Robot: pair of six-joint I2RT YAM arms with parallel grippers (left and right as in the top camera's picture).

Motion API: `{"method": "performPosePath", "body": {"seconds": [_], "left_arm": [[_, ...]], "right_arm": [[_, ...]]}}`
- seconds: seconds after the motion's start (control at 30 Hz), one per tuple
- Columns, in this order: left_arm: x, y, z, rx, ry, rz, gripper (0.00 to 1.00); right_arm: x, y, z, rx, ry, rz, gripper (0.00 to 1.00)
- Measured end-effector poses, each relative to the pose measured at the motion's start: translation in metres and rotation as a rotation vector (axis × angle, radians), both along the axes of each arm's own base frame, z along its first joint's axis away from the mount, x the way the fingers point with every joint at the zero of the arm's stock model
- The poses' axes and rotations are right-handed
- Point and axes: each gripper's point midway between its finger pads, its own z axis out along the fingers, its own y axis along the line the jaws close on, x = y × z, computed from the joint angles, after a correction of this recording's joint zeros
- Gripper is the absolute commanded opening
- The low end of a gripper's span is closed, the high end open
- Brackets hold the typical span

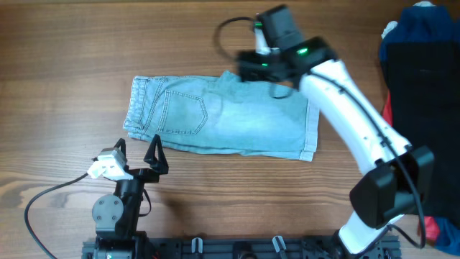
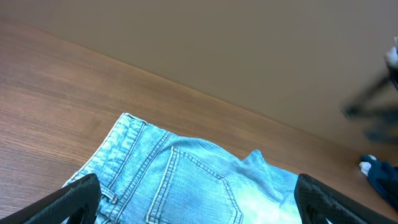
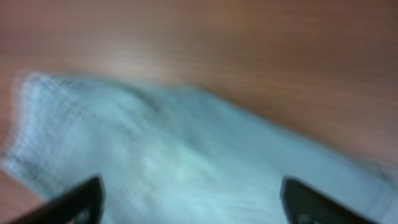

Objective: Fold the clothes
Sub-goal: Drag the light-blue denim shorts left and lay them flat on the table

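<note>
Denim shorts [image 1: 223,119]: lying flat mid-tabletop [image 1: 72,57], waistband to the left, hems to the right, with a small raised ruck at the far edge.
Left gripper [image 1: 136,150]: released, jaws wide, empty, just beside the near waistband corner.
Right gripper [image 1: 241,66]: released, jaws apart, over the far edge. The wrist view is blurred, so contact cannot be told.
Step in hand: judged to be the approach to grasp the far edge.
Next move: likely lower the right gripper, clench on the edge layers, and draw them across evenly.
</note>
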Motion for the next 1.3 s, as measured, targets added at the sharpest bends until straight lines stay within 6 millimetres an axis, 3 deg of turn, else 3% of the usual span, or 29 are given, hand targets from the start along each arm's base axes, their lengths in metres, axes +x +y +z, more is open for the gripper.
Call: {"method": "performPosePath", "body": {"seconds": [0.07, 0.1, 0.2, 0.33, 0.47, 0.77, 0.9, 1.03, 1.3], "left_arm": [[0.000, 0.000, 0.000, 0.000, 0.000, 0.000, 1.00], [0.000, 0.000, 0.000, 0.000, 0.000, 0.000, 1.00], [0.000, 0.000, 0.000, 0.000, 0.000, 0.000, 1.00], [0.000, 0.000, 0.000, 0.000, 0.000, 0.000, 1.00], [0.000, 0.000, 0.000, 0.000, 0.000, 0.000, 1.00], [0.000, 0.000, 0.000, 0.000, 0.000, 0.000, 1.00], [0.000, 0.000, 0.000, 0.000, 0.000, 0.000, 1.00], [0.000, 0.000, 0.000, 0.000, 0.000, 0.000, 1.00], [0.000, 0.000, 0.000, 0.000, 0.000, 0.000, 1.00]], "right_arm": [[-0.015, -0.031, -0.021, -0.040, 0.116, -0.073, 0.74], [-0.023, -0.044, -0.032, -0.053, 0.167, -0.112, 0.63], [-0.029, -0.069, -0.069, -0.063, 0.225, -0.218, 0.14], [-0.027, -0.097, -0.110, -0.044, 0.225, -0.320, 0.12], [-0.028, -0.127, -0.133, -0.005, 0.236, -0.420, 0.07], [-0.023, -0.129, -0.149, 0.030, 0.205, -0.434, 0.07], [-0.019, -0.128, -0.171, 0.023, 0.227, -0.438, 0.04], [-0.012, -0.131, -0.172, 0.039, 0.213, -0.457, 0.04], [0.031, -0.152, -0.167, 0.032, 0.090, -0.411, 0.08]]}}
